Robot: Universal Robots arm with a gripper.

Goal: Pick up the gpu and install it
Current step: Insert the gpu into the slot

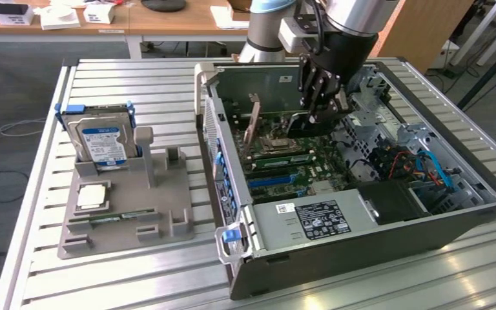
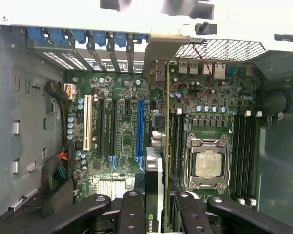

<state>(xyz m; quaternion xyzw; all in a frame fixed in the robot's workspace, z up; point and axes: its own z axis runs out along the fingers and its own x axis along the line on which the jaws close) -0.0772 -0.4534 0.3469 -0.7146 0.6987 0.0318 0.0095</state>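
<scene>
Outwardly upright in the case (image 1: 360, 255), the gpu (image 1: 252, 124) sits edge-on in the pincer (image 2: 158, 207).

The case (image 1: 360, 252) lies open on top, my only way in. My end effector (image 1: 315, 117) is down inside, clamped on the upright gpu (image 2: 155, 168), hemmed between the blue slot (image 2: 139, 129) and the CPU socket (image 2: 206, 163). The rear wall (image 2: 88, 14) closes off the card's far end; a grey holder with parts in it sits beside the case.

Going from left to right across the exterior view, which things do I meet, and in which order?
Hard drive → gpu, standing on edge → printed label → blue cables.
</scene>
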